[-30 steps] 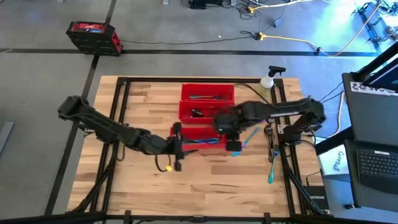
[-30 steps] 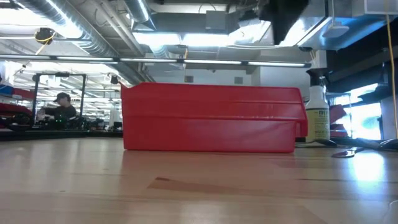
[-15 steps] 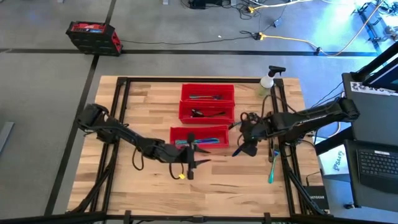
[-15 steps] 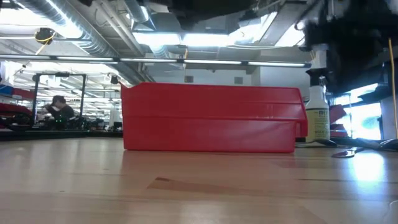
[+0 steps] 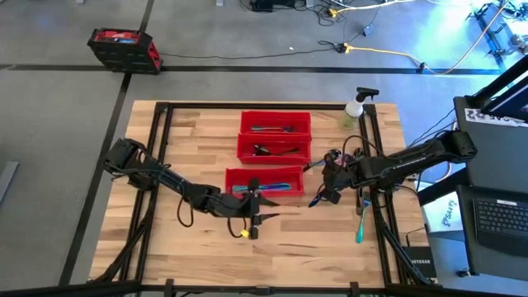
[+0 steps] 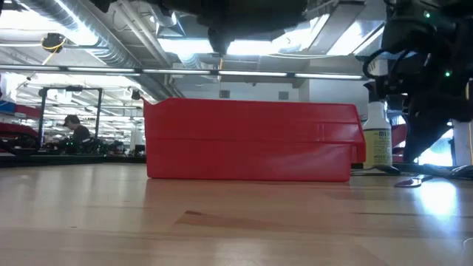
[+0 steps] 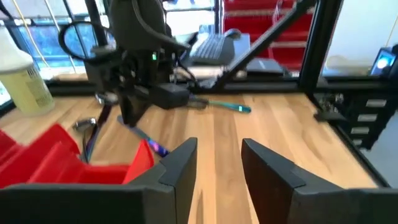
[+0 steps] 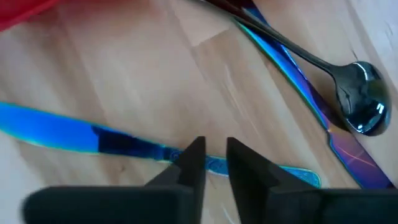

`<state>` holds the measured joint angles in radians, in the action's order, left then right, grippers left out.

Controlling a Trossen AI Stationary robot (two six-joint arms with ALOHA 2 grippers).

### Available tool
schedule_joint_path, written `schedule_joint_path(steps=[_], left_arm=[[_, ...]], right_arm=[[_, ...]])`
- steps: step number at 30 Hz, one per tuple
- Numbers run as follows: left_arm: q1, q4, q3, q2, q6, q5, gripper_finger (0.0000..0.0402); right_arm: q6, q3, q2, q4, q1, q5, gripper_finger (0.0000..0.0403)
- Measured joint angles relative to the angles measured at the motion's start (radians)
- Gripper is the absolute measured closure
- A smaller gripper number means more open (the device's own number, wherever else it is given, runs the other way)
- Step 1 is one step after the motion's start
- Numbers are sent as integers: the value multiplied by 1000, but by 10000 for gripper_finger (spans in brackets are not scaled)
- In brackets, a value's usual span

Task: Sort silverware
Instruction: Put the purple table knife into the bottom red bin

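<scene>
The pale wooden counter (image 5: pixel 190 256) carries three red bins (image 5: pixel 275 122) in a row near its middle, with a clear spray bottle (image 5: pixel 355 107) standing at its far right corner. To the right of the bins, loose silverware (image 5: pixel 360 224) lies directly on the wood, among it a blue knife (image 8: pixel 74 134) and a dark spoon (image 8: pixel 360 99).

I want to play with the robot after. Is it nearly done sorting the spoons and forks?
Not yet. Some silverware already lies in the three red bins. The right gripper is at a blue knife on the table. A spoon and a teal piece still wait.
</scene>
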<state>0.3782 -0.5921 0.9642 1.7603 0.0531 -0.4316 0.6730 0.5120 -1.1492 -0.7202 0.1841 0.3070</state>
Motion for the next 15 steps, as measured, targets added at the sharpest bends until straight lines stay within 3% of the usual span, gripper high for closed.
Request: schedule_joint_path(steps=[3, 15], left_arm=[[0, 17, 0, 0, 43, 0, 288], [1, 66, 1, 0, 131, 0, 288]], right_arm=[[32, -25, 0, 29, 0, 31, 397], [87, -82, 0, 70, -1, 30, 401]])
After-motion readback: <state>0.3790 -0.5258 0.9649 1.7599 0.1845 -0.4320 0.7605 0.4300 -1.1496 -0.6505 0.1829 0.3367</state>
